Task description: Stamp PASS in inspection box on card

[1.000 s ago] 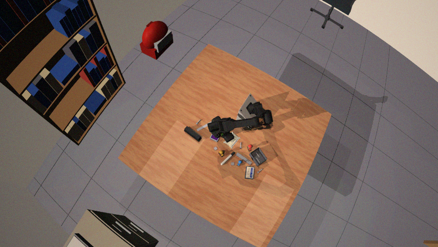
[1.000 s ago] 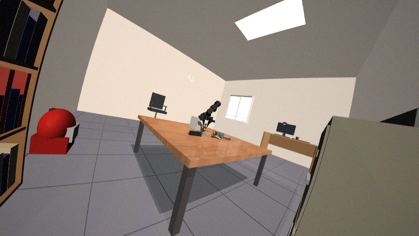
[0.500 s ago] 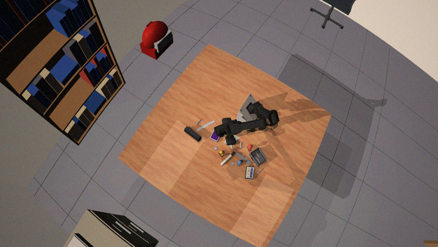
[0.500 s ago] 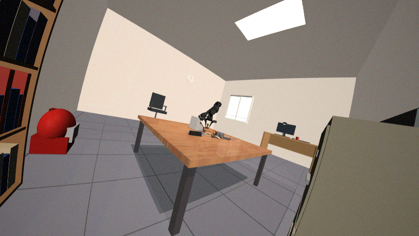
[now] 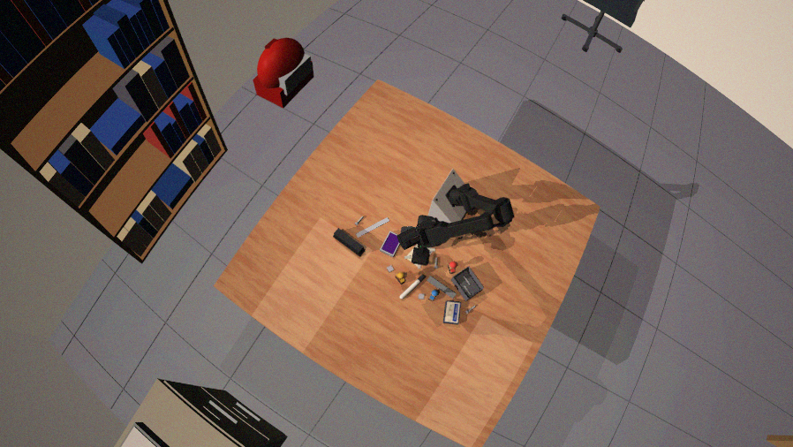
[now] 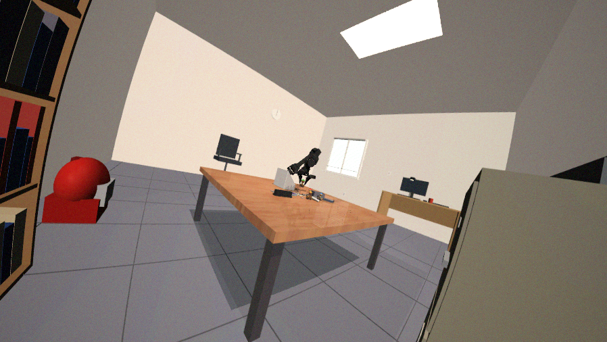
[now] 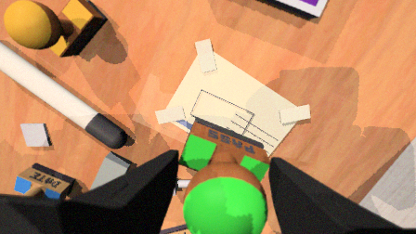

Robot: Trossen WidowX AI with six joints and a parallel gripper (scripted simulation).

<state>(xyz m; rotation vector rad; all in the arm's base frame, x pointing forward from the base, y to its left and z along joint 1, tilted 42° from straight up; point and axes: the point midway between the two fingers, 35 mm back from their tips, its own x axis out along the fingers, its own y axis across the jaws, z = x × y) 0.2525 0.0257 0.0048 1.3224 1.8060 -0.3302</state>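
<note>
My gripper (image 5: 420,255) (image 6: 303,180) (image 7: 224,162) is shut on the PASS stamp, which has a green knob and wooden body. The stamp (image 7: 225,204) is above the lower part of the cream card (image 7: 265,90), seemingly off its surface; the exact gap is unclear. The card is taped at its corners. The outlined inspection box (image 7: 227,101) lies just beyond the stamp's front edge in the wrist view, and its visible inside is blank. Printed lines cross its right end. The purple ink pad (image 5: 389,244) (image 7: 310,2) lies beyond the card. The stamp's underside is hidden.
A yellow-knobbed stamp (image 5: 400,276) (image 7: 32,24), white marker (image 5: 411,287) (image 7: 51,88) and blue DATE stamp (image 5: 434,294) (image 7: 50,180) lie beside the card. A red-knobbed stamp (image 5: 452,266) and dark tray (image 5: 467,283) stand nearby. A black block (image 5: 348,242) and ruler (image 5: 373,227) lie past the pad.
</note>
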